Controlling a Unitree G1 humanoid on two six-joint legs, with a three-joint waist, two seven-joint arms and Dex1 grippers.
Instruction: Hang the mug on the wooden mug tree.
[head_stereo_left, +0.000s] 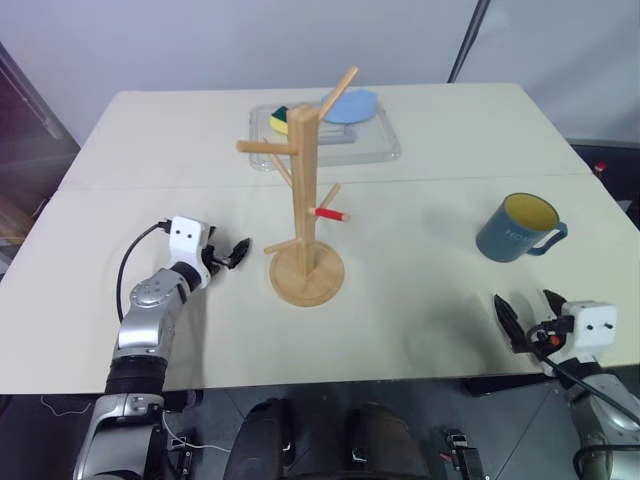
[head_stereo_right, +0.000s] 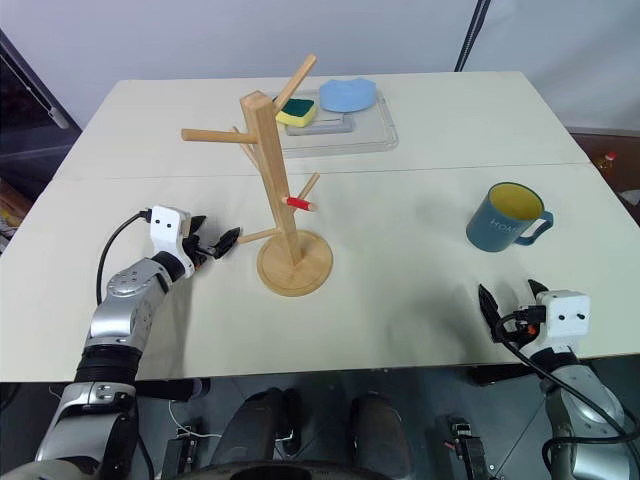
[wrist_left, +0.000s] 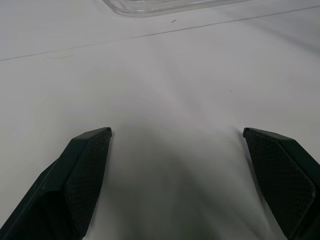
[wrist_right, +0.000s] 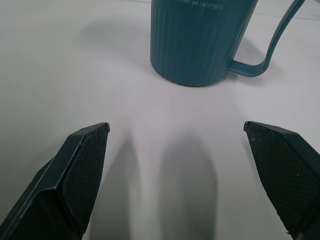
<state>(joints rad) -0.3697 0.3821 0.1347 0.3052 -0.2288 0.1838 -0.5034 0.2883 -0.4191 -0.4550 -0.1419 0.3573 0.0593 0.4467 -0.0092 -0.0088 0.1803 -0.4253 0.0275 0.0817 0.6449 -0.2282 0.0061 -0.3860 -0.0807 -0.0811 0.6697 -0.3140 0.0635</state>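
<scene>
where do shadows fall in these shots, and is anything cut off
Right wrist view: two soft shadows on the table between the open fingers, and the mug is cut off at the top. Left wrist view: a broad soft shadow between the fingers. Left eye view: faint shadow beside the mug tree base.
</scene>
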